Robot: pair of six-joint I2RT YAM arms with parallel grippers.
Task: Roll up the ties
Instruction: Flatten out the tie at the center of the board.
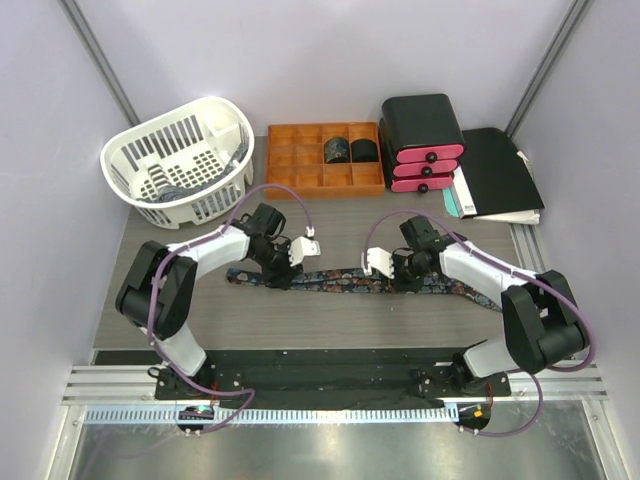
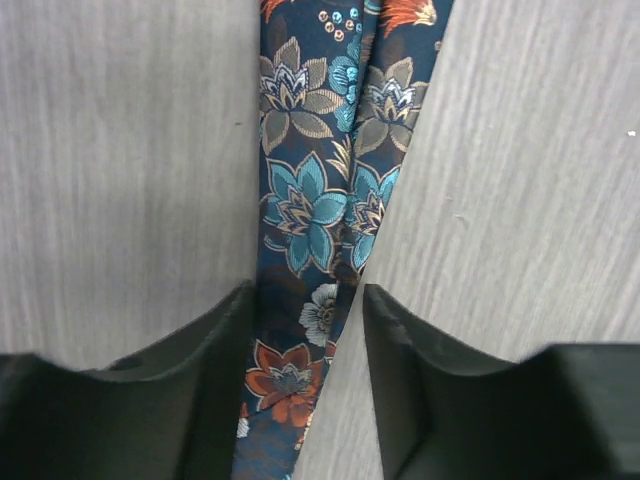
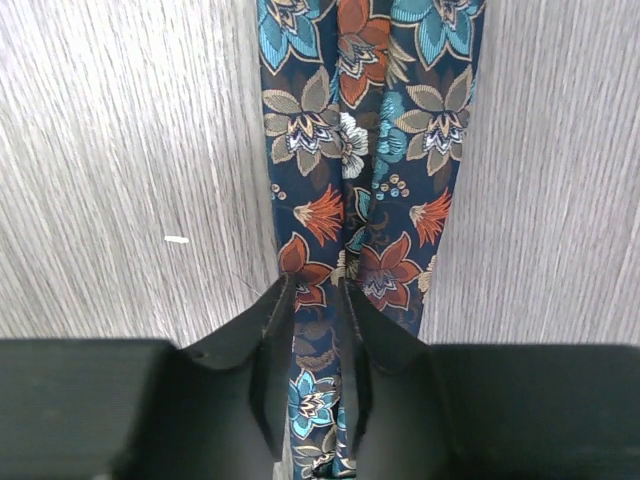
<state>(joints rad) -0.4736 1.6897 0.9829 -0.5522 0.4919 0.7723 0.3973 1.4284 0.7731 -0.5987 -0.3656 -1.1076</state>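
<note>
A long dark navy tie (image 1: 340, 280) with a floral print lies flat, left to right, across the wooden table between both arms. My left gripper (image 1: 283, 268) is down over its narrow left part. In the left wrist view the tie (image 2: 310, 200) runs between the open jaws (image 2: 308, 300), and bare table shows between the cloth and the right finger. My right gripper (image 1: 405, 278) is down on the wider right part. In the right wrist view its fingers (image 3: 318, 290) are close together over the tie (image 3: 365, 130). Two rolled ties (image 1: 337, 150) (image 1: 364, 150) sit in the orange tray (image 1: 290, 160).
A white basket (image 1: 180, 160) with dark cloth in it stands at the back left. Black and pink drawers (image 1: 425, 145) and a black folder (image 1: 500, 175) are at the back right. Purple cables loop over both arms.
</note>
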